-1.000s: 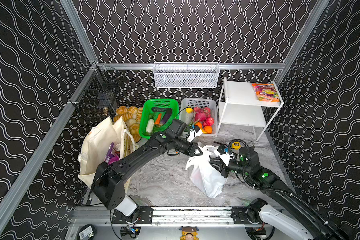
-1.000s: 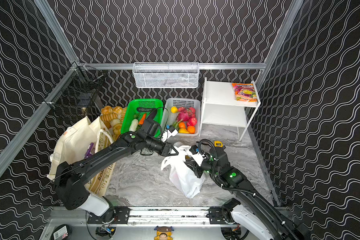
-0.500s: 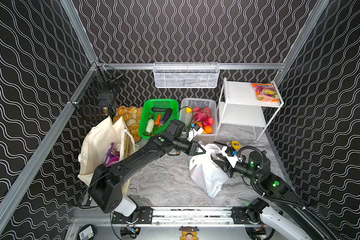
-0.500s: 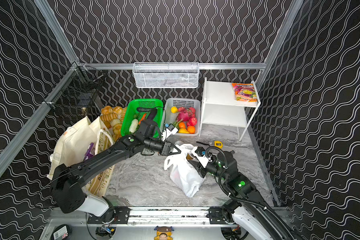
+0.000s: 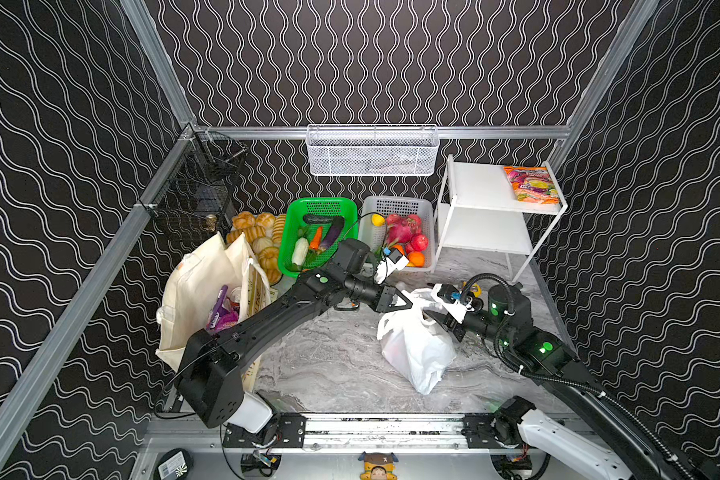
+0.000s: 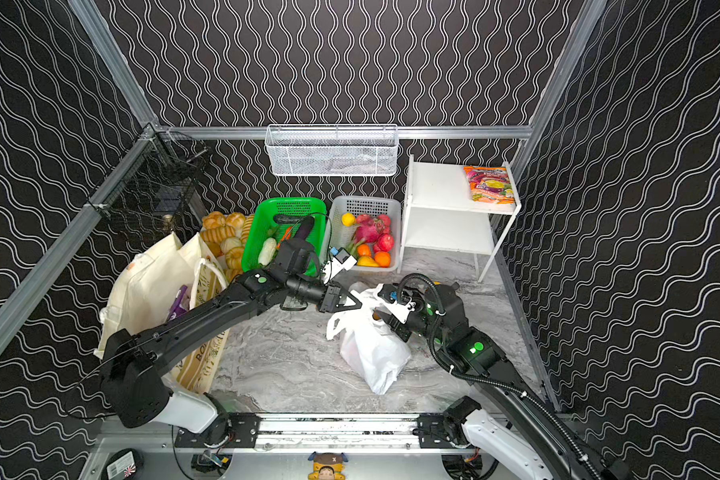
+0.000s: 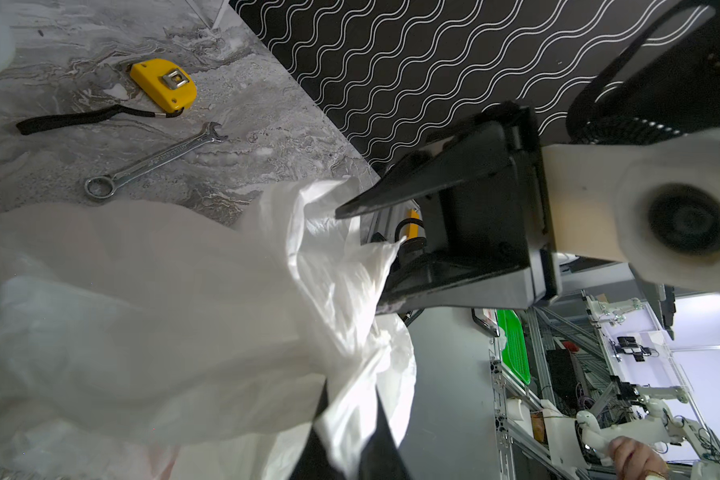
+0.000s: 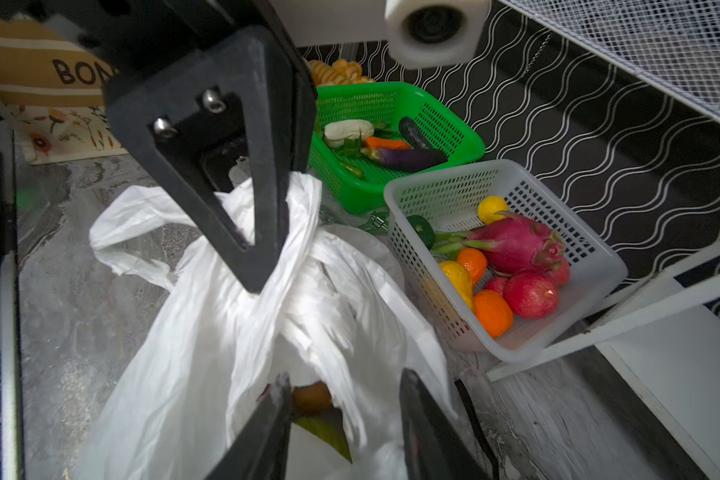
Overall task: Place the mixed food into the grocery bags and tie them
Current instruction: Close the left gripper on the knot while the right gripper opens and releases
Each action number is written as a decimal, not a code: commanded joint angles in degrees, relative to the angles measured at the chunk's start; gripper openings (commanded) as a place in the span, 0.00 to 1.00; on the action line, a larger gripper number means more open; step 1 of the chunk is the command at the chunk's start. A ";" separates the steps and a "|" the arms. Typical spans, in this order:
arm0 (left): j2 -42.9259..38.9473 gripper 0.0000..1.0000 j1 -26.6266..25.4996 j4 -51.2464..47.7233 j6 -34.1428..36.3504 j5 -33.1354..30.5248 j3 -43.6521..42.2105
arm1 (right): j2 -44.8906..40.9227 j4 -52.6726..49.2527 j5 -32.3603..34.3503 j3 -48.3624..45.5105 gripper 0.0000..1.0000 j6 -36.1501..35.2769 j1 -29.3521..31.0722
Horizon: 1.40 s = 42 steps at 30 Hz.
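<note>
Clamping plastic bag: left gripper | right gripper parted | wrench seen by left wrist only

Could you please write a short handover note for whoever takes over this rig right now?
Left gripper: shut on one handle of the white plastic bag, holding it up.
Right gripper: fingers open at the bag's mouth, gripping nothing.
Canvas tote: on the left in both top views, with purple snack packets and a red can inside.
Done: food is in both bags; a brown piece shows inside the plastic bag.
Left: neither bag is tied. I would probably grasp the free handle and knot it first.
</note>
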 commanded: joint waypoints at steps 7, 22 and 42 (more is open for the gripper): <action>0.08 0.01 0.23 -0.21 0.24 -0.01 1.05 | 3.85 -6.30 -5.78 4.13 0.00 -0.96 0.03; -7.49 0.76 0.76 -15.55 14.07 -6.18 -3.00 | 1.49 -1.79 1.95 2.26 0.00 8.10 -0.01; -12.88 0.00 10.72 -18.70 8.33 -24.67 -9.93 | -0.72 -9.00 30.85 6.14 0.00 17.93 -5.61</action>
